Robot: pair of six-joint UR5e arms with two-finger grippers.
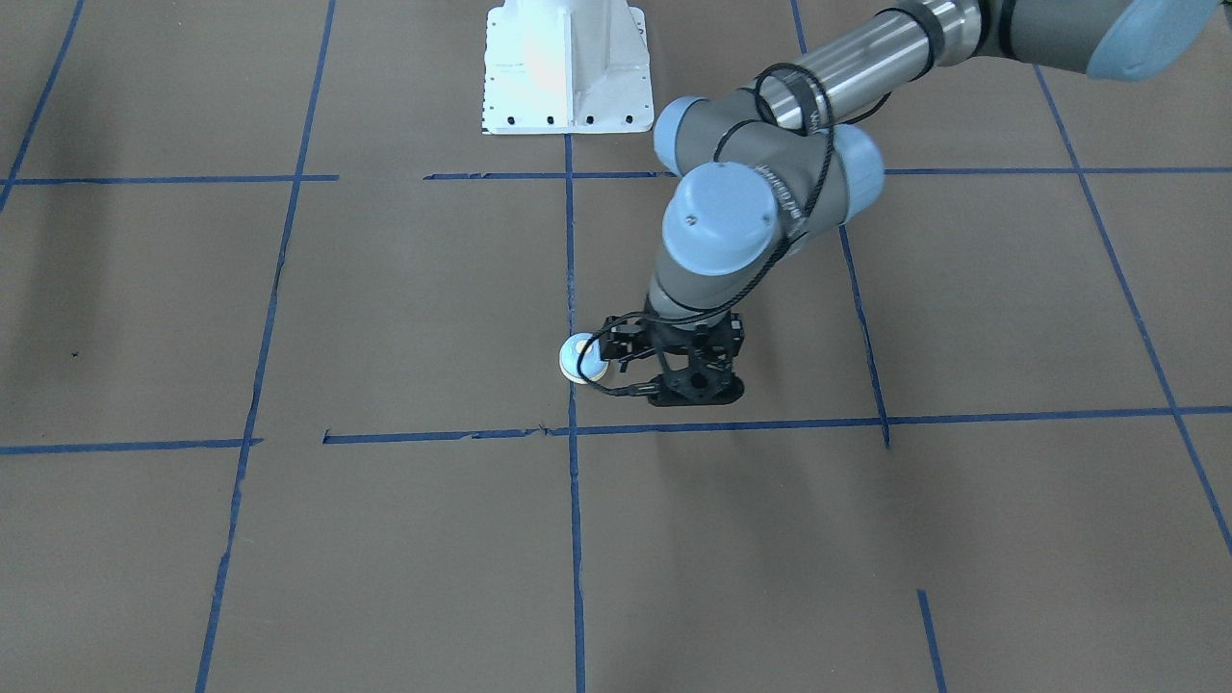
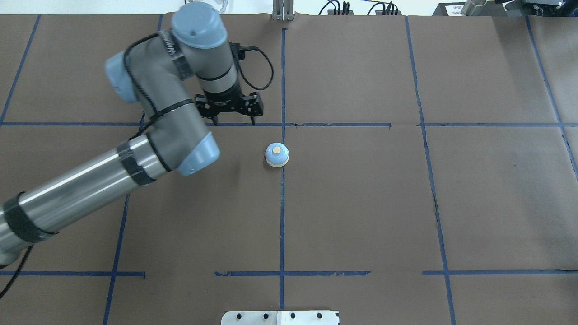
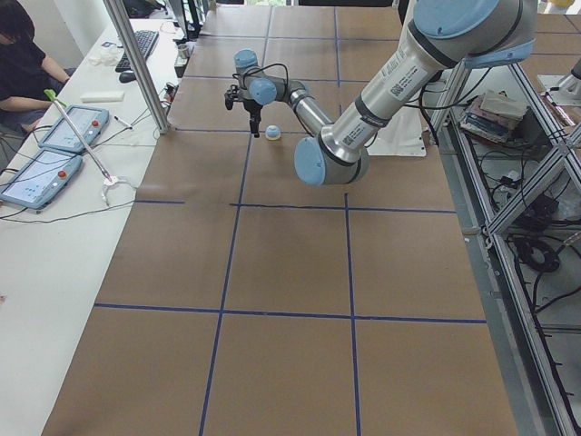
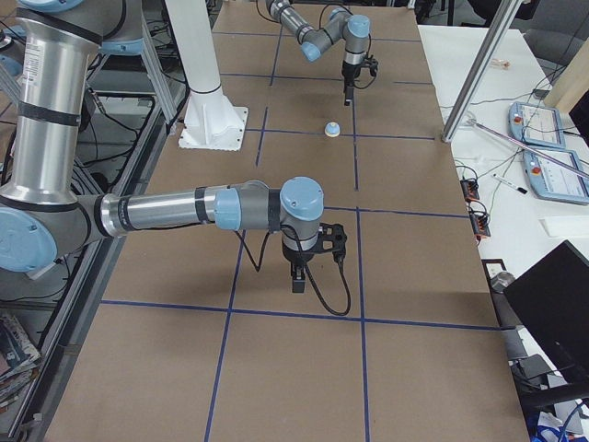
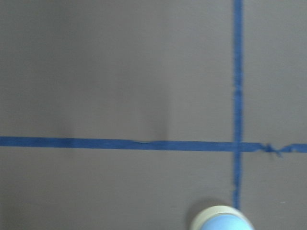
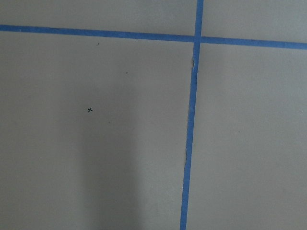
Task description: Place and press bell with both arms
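Observation:
The bell (image 1: 580, 361) is a small light-blue dome with a cream base and button. It stands upright on the brown table at a blue tape line, and also shows in the overhead view (image 2: 277, 154) and at the bottom edge of the left wrist view (image 5: 221, 219). My left gripper (image 1: 695, 390) points down, open and empty. It is apart from the bell, to its left and farther from my base in the overhead view (image 2: 235, 121). My right gripper (image 4: 296, 281) shows only in the exterior right view, pointing down far from the bell (image 4: 334, 129). I cannot tell whether it is open or shut.
The white bolted pedestal (image 1: 566, 67) stands at the robot's side of the table. Blue tape lines (image 2: 282, 203) mark a grid on the brown paper. A side table with tablets (image 3: 45, 154), a metal post (image 3: 136, 64) and a seated operator (image 3: 18, 54) lies beyond the far edge.

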